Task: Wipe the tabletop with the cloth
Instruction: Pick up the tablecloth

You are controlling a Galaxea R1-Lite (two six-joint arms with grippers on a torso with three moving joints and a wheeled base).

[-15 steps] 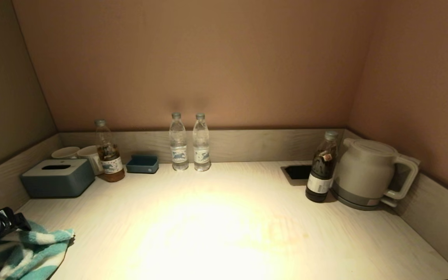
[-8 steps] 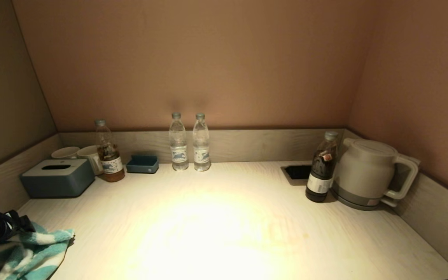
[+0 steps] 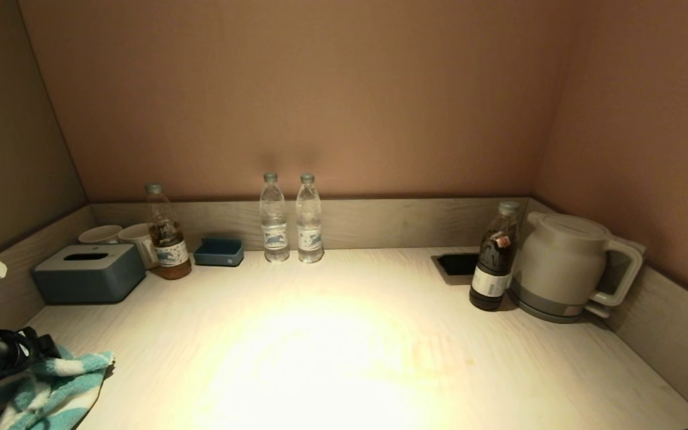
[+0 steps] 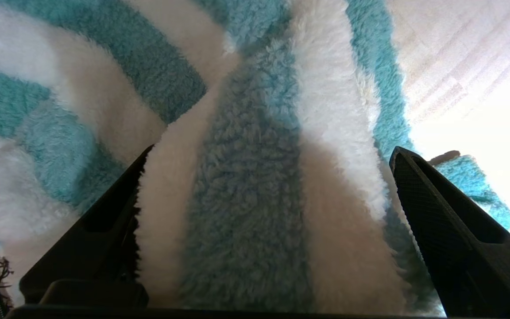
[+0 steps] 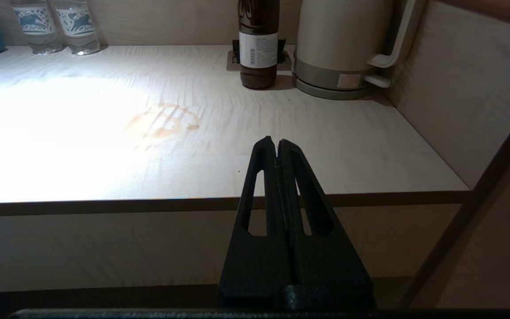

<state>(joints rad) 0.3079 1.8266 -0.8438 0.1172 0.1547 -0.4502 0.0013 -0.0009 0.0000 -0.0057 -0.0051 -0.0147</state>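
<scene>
Left wrist view: cloth [image 4: 246,186] between wide-apart left gripper [image 4: 268,155] fingers.

Tissue box [image 3: 88,272], two cups [image 3: 120,236], four bottles [image 3: 291,218], blue tray [image 3: 219,252], kettle [image 3: 565,267].

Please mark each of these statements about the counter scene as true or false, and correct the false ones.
1. The left gripper is open over the cloth. True.
2. The right gripper holds the cloth. False: it is shut on nothing, off the front edge of the tabletop.
3. The kettle stands by the tissue box. False: it stands at the far right beside the dark bottle; the box is at the left.
4. Two clear water bottles stand upright at the back rim. True.
</scene>
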